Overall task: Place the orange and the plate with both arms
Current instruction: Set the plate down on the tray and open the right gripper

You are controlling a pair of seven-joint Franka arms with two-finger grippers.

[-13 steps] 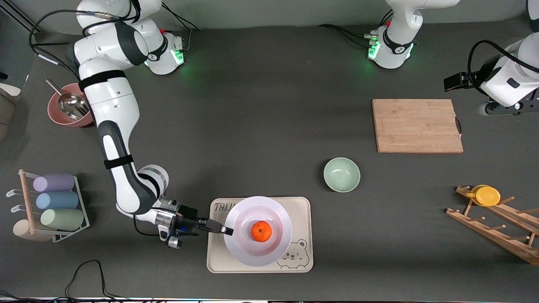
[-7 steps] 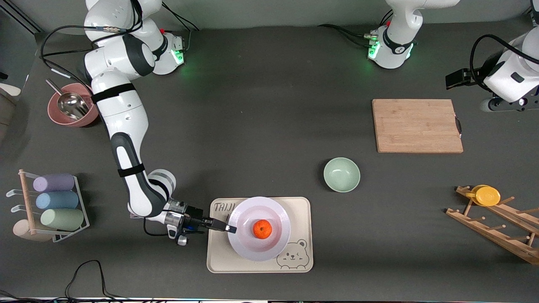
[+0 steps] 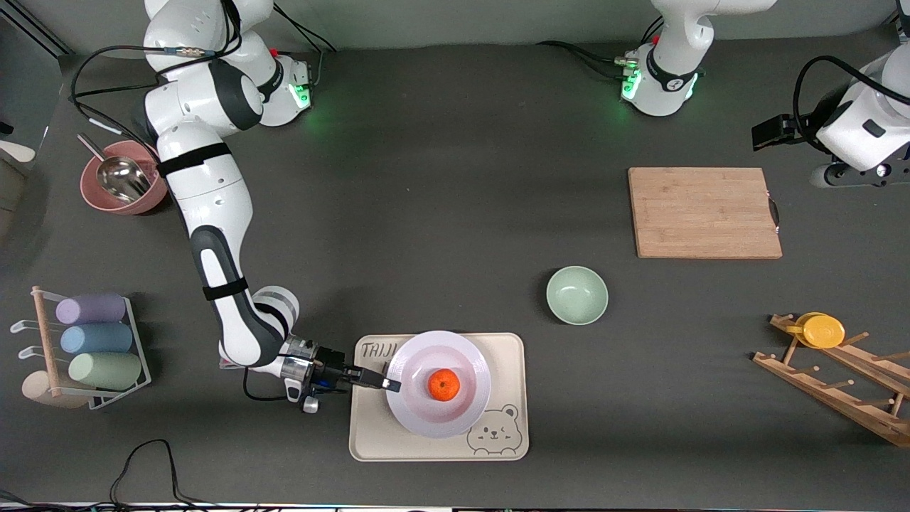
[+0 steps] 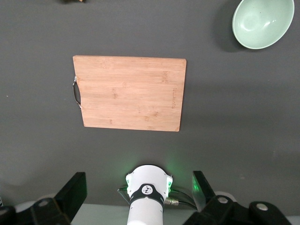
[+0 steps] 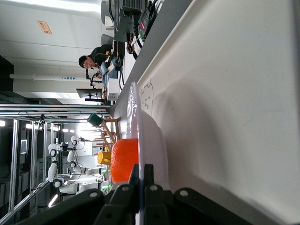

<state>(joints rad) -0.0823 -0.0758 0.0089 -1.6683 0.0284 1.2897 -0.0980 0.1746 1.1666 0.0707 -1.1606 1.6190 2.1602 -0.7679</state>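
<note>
The white plate lies low over the cream bear tray, and I cannot tell whether it rests fully on it. The orange sits at the plate's middle. My right gripper is shut on the plate's rim at the side toward the right arm's end. In the right wrist view the fingers pinch the thin rim of the plate, with the orange just past them. My left arm waits high beside the cutting board, and the left gripper is open and empty.
A pale green bowl stands just past the tray's corner. A wooden cutting board lies toward the left arm's end. A wooden rack with a yellow cup, a cup rack and a pink bowl with a scoop are near the table's ends.
My right gripper has lowered the plate with the orange toward the tray and shifted it slightly toward the left arm's end. The left arm has moved a little.
</note>
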